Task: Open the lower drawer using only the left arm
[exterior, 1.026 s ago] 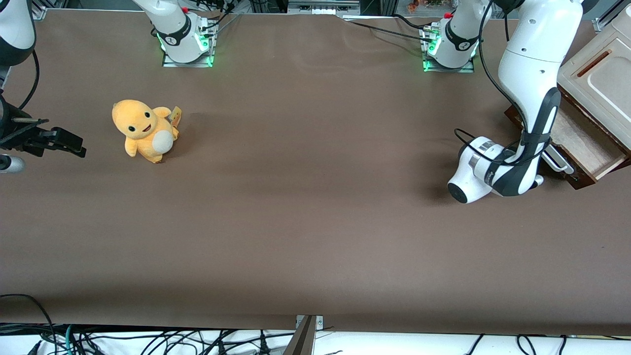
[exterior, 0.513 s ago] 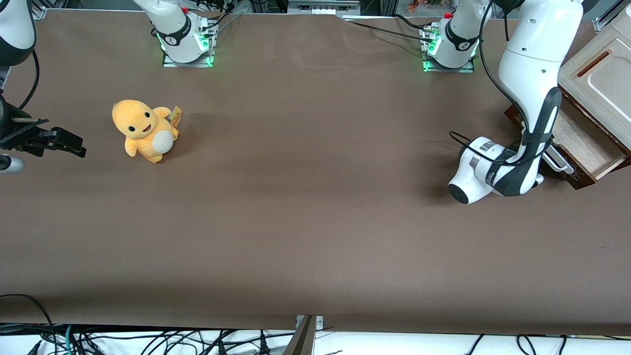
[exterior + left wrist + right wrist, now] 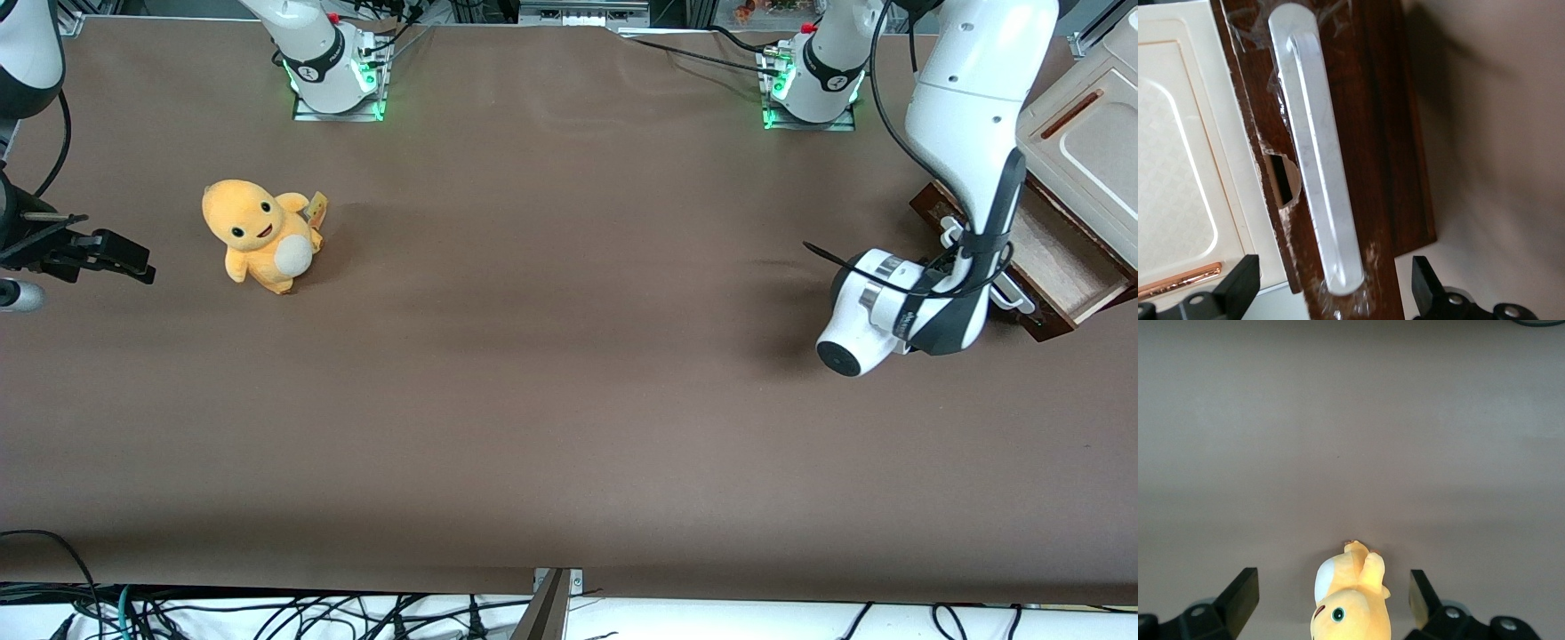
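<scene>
Nearest the front camera is bare brown table (image 3: 569, 427). Farther in, toward the parked arm's end, sits a yellow plush toy (image 3: 258, 233), well apart from the work and irrelevant here.

Toward the working arm's end, the left arm (image 3: 965, 116) bends down so its wrist sits low, just in front of the lower drawer (image 3: 1049, 258). The drawer is pulled partly out from under the beige cabinet (image 3: 1085, 133); pale wood interior shows.

Wrist view: gripper (image 3: 1335, 293) is spread wide, 2 fingertips (image 3: 1238, 283) standing either side of the end of the white bar handle (image 3: 1318, 153), not touching it. Jaws are released, holding nothing. The dark brown drawer front fills the space between the fingers.

Step, as I read it: the pull looks done or nearly done, with the gripper let go of the handle.

Next move:
- If more travel is wanted, close on the handle and pull straight out along the drawer's slide line.
- If not, back off straight away from the front, keeping both fingers clear of the bar.

Risk: a finger snagging the handle end on retreat.
</scene>
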Controlling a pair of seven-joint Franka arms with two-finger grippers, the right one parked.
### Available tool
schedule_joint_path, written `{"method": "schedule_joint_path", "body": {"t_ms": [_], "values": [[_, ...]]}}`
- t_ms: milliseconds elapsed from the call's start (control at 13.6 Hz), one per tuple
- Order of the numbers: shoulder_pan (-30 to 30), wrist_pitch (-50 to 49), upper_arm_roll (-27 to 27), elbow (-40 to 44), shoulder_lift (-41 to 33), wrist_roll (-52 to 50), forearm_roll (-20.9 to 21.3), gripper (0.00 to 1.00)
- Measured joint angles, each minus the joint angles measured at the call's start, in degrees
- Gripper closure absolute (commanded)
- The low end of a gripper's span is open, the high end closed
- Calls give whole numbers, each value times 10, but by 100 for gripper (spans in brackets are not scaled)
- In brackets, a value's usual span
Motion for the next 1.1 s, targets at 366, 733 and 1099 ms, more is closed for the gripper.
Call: {"method": "schedule_joint_path", "body": {"t_ms": [366, 733, 1099], "values": [[6, -1, 3, 68, -55, 204, -109, 0], [41, 0, 3, 159, -98, 365, -223, 0], [98, 5, 4, 237, -153, 420, -396, 0]]}}
